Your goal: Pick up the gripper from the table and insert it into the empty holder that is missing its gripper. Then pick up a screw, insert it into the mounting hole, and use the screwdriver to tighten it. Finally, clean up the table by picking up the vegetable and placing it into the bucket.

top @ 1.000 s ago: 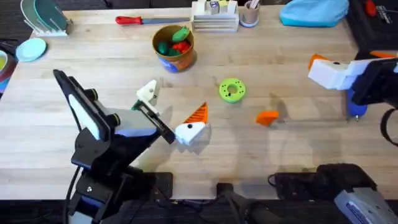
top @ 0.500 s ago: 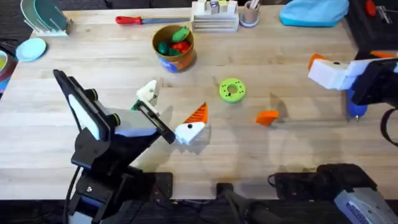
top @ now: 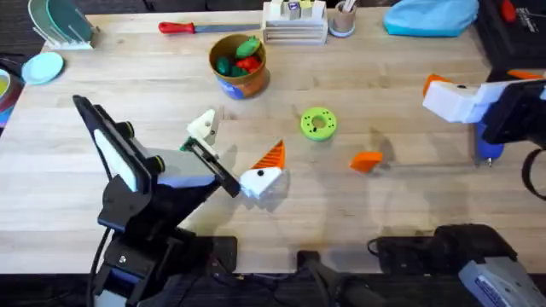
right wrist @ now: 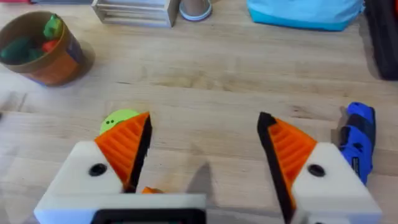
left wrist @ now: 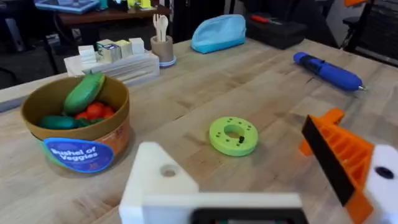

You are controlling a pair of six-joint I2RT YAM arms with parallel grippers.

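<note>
Bucket (left wrist: 78, 134) label reads "Bushel of Veggies". Loose orange gripper (top: 367, 160) on surface (top: 401, 213). Right end effector (right wrist: 202, 152) fingers apart; left end effector (top: 232, 152) spread, one holder (left wrist: 158, 180) bare.

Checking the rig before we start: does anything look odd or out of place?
Yes. The left tool has an orange finger on one mount only; the holder is bare. A loose orange gripper lies on the table, apart from both arms.
</note>
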